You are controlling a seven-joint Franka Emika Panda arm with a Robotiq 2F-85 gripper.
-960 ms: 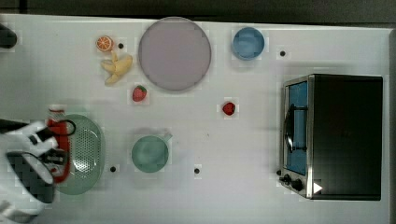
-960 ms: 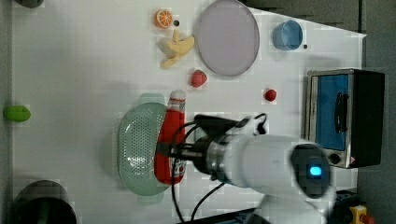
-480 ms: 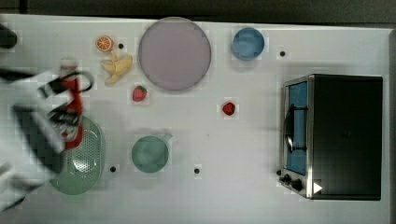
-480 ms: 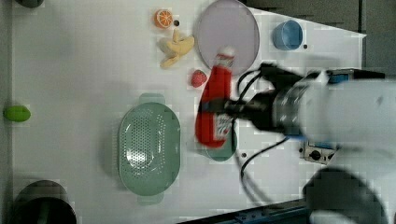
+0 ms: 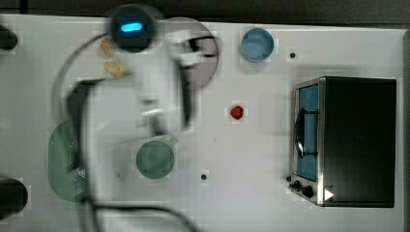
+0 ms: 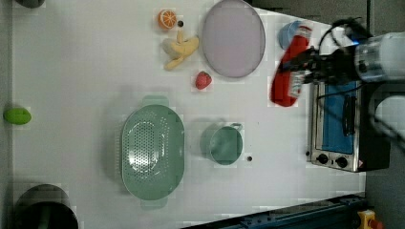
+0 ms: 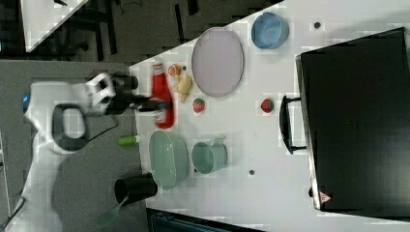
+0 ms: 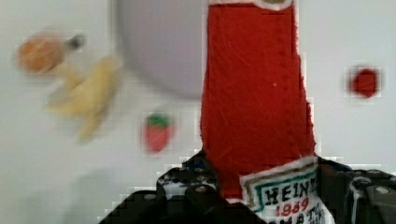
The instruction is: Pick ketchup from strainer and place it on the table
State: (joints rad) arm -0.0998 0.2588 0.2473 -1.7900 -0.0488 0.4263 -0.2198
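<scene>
The jaws clamp the ketchup (image 8: 254, 88) at its label, clear of the strainer (image 6: 153, 152). It looks soft and light, so the mid-body hold seems right.

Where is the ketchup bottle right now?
The ketchup is out of the strainer, held in the gripper. In the left view it shows between the lilac plate and the toaster oven.
</scene>
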